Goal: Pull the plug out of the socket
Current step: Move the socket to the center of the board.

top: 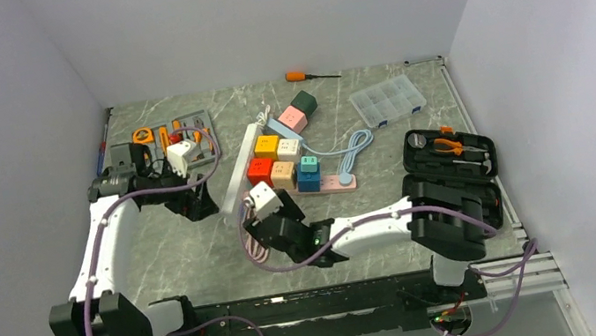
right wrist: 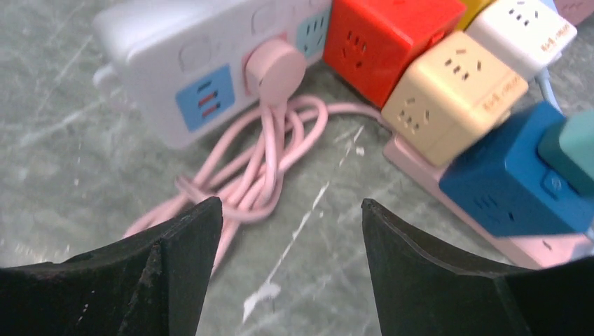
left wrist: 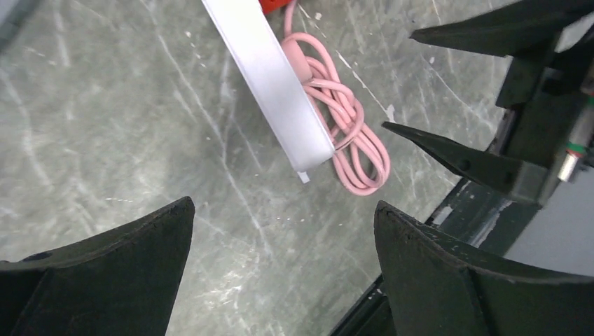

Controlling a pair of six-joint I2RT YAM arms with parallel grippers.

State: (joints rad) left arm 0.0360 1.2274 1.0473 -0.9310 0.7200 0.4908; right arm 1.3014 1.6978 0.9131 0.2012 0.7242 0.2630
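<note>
A round pink plug [right wrist: 274, 70] sits in the side of a white power strip [right wrist: 189, 56], near the strip's end. Its pink cable [right wrist: 259, 168] lies coiled on the table below it. My right gripper [right wrist: 291, 203] is open and empty, a short way in front of the plug and above the coil. In the top view it [top: 256, 221] is at the strip's near end [top: 236, 197]. My left gripper [left wrist: 284, 210] is open and empty over bare table, left of the strip's end [left wrist: 280, 91]; in the top view it [top: 197, 205] is beside the strip.
Red [right wrist: 385, 35], beige [right wrist: 452, 98] and blue [right wrist: 511, 168] cube sockets crowd right of the plug on a pink strip [right wrist: 490, 241]. An open black tool case [top: 448, 154] stands at the right, a clear organiser box [top: 387, 101] behind, a tool tray [top: 183, 136] at the back left.
</note>
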